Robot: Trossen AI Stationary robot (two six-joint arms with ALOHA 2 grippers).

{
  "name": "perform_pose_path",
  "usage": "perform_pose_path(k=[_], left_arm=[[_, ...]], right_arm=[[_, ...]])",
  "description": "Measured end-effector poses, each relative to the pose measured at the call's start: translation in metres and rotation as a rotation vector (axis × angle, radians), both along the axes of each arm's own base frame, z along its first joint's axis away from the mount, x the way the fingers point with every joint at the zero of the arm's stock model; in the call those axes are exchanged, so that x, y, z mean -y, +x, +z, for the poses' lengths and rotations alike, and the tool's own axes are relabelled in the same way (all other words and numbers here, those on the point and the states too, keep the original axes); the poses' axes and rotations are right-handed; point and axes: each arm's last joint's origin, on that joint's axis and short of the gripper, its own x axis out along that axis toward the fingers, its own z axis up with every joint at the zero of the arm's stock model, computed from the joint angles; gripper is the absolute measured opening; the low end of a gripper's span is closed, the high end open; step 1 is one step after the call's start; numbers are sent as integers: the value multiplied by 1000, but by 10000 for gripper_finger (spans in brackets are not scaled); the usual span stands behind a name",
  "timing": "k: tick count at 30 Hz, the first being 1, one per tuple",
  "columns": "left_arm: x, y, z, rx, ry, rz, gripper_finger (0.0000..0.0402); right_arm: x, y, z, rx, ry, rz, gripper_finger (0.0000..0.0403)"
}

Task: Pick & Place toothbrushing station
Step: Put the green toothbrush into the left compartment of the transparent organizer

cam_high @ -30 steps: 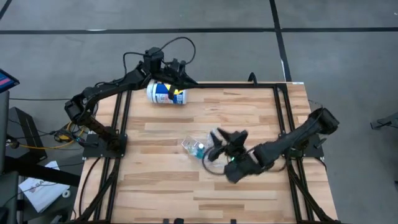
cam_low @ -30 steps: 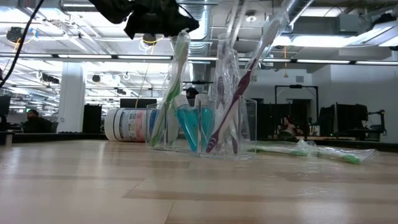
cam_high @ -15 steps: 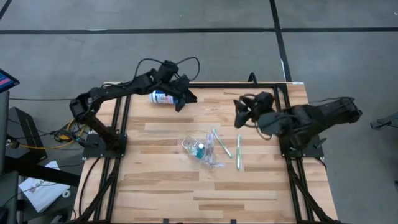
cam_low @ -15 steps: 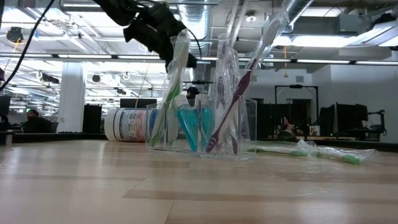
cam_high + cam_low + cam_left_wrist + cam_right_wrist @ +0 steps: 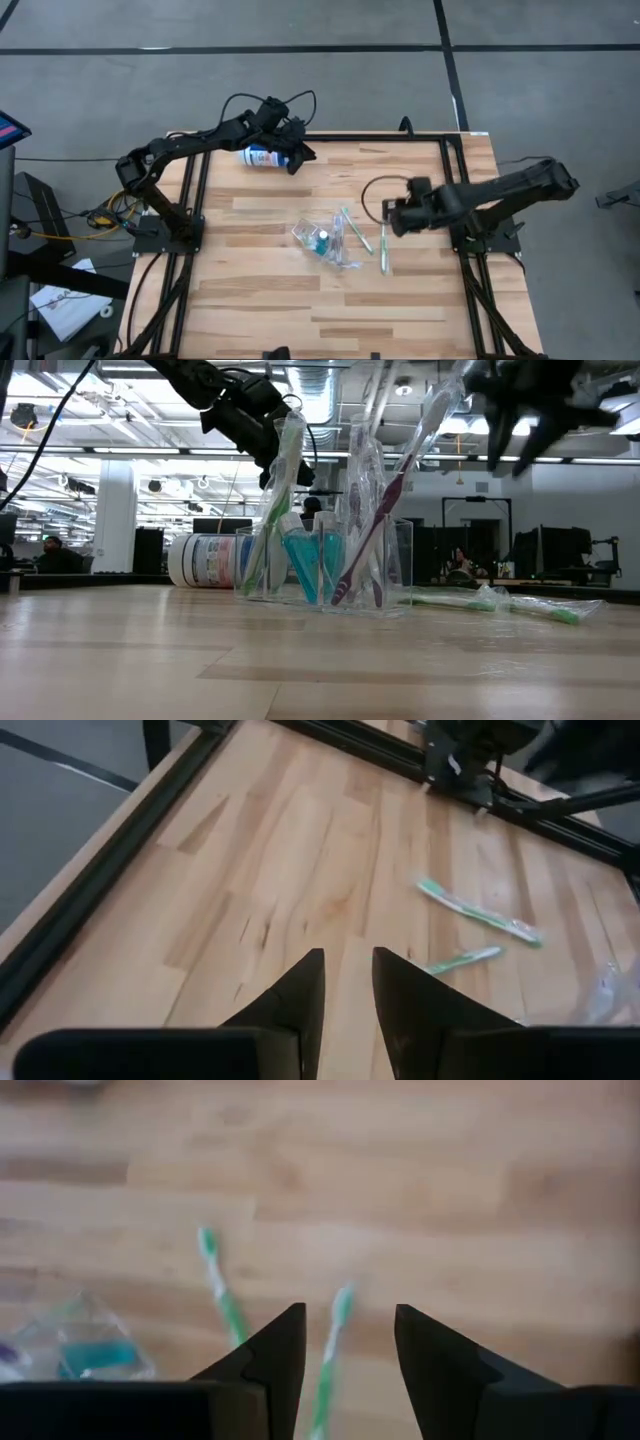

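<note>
A clear plastic cup stands mid-table on its base, holding several toothbrushes and two blue toothpaste tubes. Two loose green-and-white toothbrushes lie flat on the table to its right. They also show in the right wrist view. My right gripper hovers open above them and touches nothing. In its wrist view one brush shows between its fingers. My left gripper hangs empty, narrowly open, above the far left of the table. It also shows in its wrist view.
A white canister with a blue label lies on its side at the far left, just beside my left gripper. A black frame borders the table. Bare wood lies toward the near edge.
My right gripper has left the cup, swung up toward the far right edge, then come back down over the two loose toothbrushes, which its arm covered before. My left gripper has come down lower, still beside the canister. The cup and brushes have stayed put.
</note>
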Motion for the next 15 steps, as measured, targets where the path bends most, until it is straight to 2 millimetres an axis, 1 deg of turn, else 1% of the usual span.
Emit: perform_pose_path(k=[4, 6, 8, 11, 15], left_arm=[[-1, 0, 0, -6, 14, 20, 81], [-1, 0, 0, -5, 15, 20, 81], [-1, 0, 0, -4, 16, 19, 81], [-1, 0, 0, -2, 18, 19, 81], [-1, 0, 1, -2, 19, 18, 81]], right_arm=[[-5, 2, -45, 102, 116, -59, 144], [-5, 0, -66, 107, 164, -84, 144], [-5, -2, -81, 133, 194, -111, 144], [-3, -6, -93, 129, 221, -154, 145], [3, -5, -96, 127, 255, -160, 153]])
